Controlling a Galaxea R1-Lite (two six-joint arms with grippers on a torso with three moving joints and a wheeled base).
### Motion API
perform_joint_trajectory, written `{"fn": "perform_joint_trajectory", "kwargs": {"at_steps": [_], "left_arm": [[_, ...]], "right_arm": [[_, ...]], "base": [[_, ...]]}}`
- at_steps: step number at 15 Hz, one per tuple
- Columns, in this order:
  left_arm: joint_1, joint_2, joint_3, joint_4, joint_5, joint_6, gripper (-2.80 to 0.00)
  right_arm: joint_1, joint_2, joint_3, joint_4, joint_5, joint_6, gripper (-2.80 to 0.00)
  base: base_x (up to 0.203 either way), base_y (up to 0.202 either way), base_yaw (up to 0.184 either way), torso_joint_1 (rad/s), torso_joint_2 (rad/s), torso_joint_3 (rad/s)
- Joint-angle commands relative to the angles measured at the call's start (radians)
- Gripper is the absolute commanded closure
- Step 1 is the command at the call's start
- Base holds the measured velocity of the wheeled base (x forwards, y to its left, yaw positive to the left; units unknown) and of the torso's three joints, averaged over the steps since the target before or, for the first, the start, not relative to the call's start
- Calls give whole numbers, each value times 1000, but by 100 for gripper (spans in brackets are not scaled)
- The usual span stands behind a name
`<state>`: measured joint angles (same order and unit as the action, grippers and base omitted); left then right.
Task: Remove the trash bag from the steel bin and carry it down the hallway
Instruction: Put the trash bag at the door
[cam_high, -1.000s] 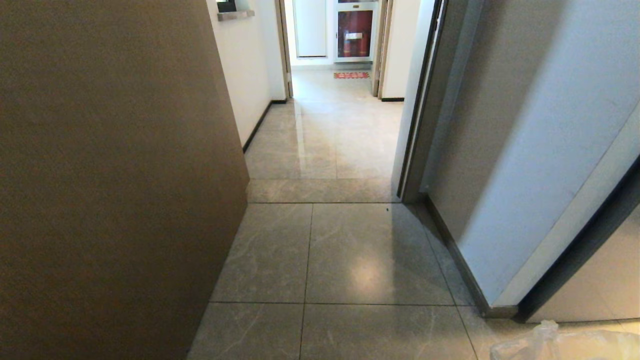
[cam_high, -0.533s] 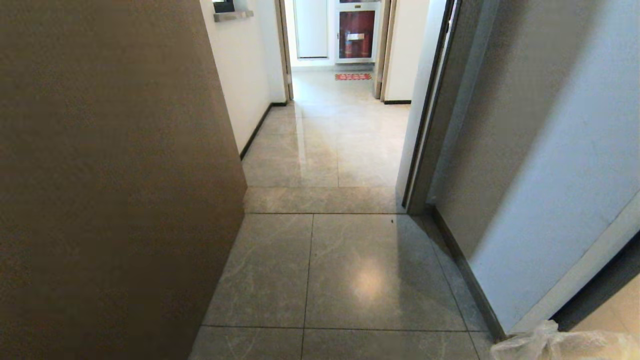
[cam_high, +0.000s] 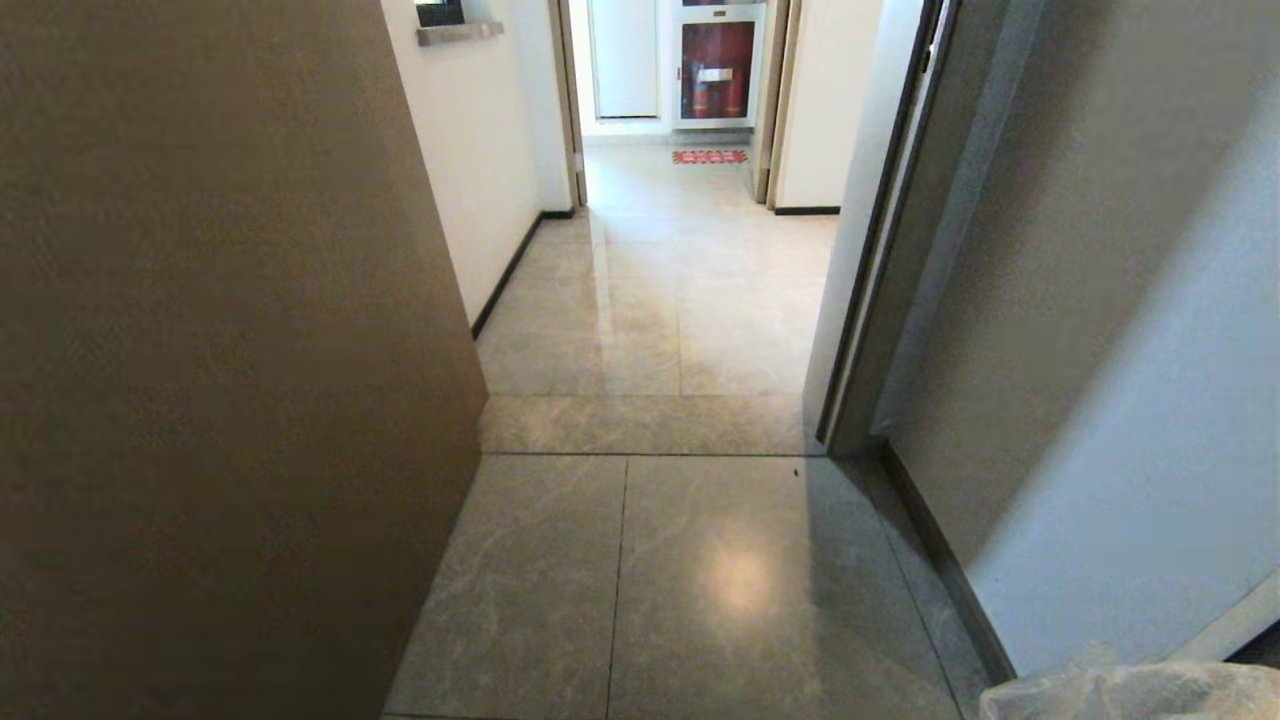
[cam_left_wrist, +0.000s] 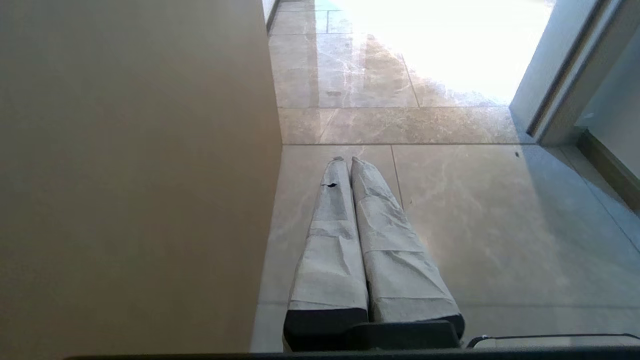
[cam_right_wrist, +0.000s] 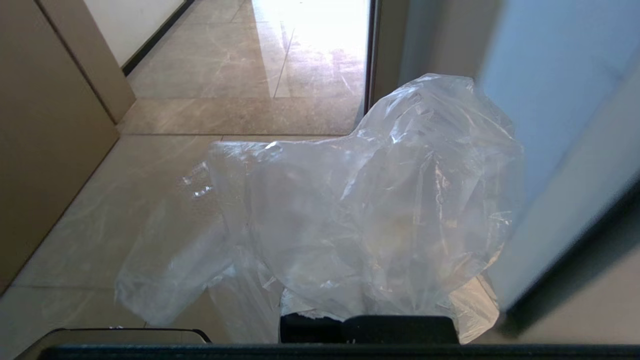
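Gripping trash bag (cam_right_wrist: 380, 210), right gripper (cam_right_wrist: 370, 320) clamped; left gripper (cam_left_wrist: 348, 161) closed, empty, over hallway (cam_high: 650, 300) tiles.

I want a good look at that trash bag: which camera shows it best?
The right wrist view: the trash bag fills it, draped over the right end effector. The head view catches only its top at the corner; the left wrist view shows none.

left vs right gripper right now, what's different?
Left gripper is shut on nothing, its wrapped fingers together over bare floor tile. Right gripper is shut on the trash bag, whose clear plastic billows up and hides its fingers. The left runs beside the tan panel, the right beside the pale wall. Both point down the hallway.
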<state>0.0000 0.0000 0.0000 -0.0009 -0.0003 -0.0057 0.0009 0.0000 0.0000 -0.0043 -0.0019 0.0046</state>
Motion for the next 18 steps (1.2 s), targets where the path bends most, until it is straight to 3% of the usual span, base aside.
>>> {"fn": "perform_joint_trajectory", "kwargs": {"at_steps": [1,18], "left_arm": [[0,-1,0,-1,0,0,0],[0,-2,0,-1,0,0,0]], "right_arm": [[-1,2,0,0,0,0,0],[-1,2,0,0,0,0,0]], "base": [[192,0,2,5,10,0],[192,0,0,2,3,3]]}}
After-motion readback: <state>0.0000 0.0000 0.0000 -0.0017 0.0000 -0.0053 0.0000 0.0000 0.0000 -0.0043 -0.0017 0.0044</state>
